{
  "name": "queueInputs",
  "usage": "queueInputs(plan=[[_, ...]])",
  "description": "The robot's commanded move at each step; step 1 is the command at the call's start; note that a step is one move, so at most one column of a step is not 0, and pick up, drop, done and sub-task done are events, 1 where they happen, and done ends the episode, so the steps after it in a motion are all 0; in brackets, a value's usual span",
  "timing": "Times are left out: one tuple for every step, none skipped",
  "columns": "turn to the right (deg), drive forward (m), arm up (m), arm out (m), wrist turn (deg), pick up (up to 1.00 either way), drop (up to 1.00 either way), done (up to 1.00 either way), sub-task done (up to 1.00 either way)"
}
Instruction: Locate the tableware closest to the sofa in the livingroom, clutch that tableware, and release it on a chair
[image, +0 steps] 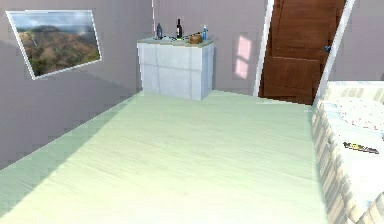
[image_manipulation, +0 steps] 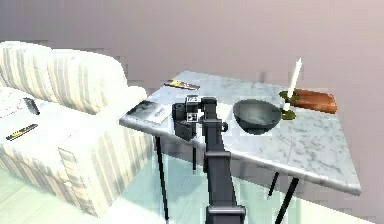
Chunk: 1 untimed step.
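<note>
Dark bowl (image_manipulation: 256, 115) on marble table (image_manipulation: 310, 150), pincer (image_manipulation: 184, 112) near it, cannot tell whether holding anything

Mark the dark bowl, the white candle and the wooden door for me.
dark bowl (image_manipulation: 258, 115): arm side view, inner hollow.
white candle (image_manipulation: 296, 76): arm side view, mid-stick.
wooden door (image: 303, 50): forward view, centre panel.

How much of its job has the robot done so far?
Finding looks done: the robot is beside the sofa and the marble table, where a dark bowl sits. In hand: its arm reaches over the table with the gripper near the bowl; I cannot tell whether it holds anything. The bowl rests on the table, so lifting it, carrying it to a chair and letting go are left.
</note>
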Motion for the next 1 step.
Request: queueInputs(plan=[[0.0, 0.00, 0.10, 0.00, 0.0, 0.00, 0.00, 0.00, 0.00]])
